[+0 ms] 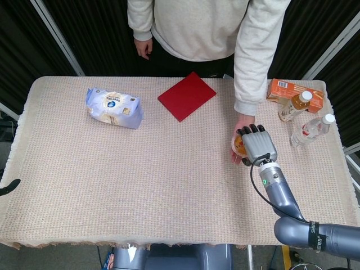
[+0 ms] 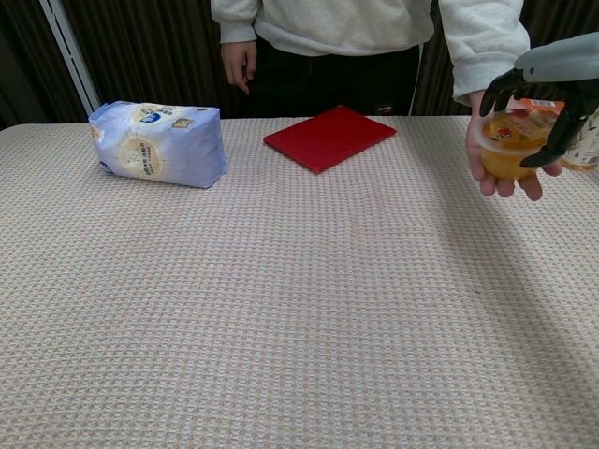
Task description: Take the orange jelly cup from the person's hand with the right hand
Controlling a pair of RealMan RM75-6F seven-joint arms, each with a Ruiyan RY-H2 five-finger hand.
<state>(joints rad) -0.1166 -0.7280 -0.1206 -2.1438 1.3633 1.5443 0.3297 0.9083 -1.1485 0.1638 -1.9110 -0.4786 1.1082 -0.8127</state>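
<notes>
Head view first: the right hand point(image 1: 259, 144) sits over the person's hand point(image 1: 239, 132) near the right edge of the worktop point(image 1: 169, 180), about halfway between far and near edges. The orange jelly cup point(image 1: 238, 145) peeks out as an orange sliver just left of the robot's knuckles, resting in the person's palm. From up here I can't tell how tight the fingers are, since the back of the hand hides them. The left hand point(image 1: 10, 186) is only a dark tip at the worktop's left edge, so no call on its fingers.

Chest view is way more useful. The cup point(image 2: 510, 148) is held off the worktop, cradled from below by the person's fingers point(image 2: 505, 182). The robot's fingers point(image 2: 562, 131) curl around the cup's right side and over its rim, while more dark fingers point(image 2: 501, 86) drape over the top left. Looks like they're wrapped on it, but the person hasn't let go.

My take: squeeze the sidewall evenly, not the lid, because a thin cup probably buckles. Keep it level, wait for the person's grip to slacken, then lift straight up, clear of their thumb.
</notes>
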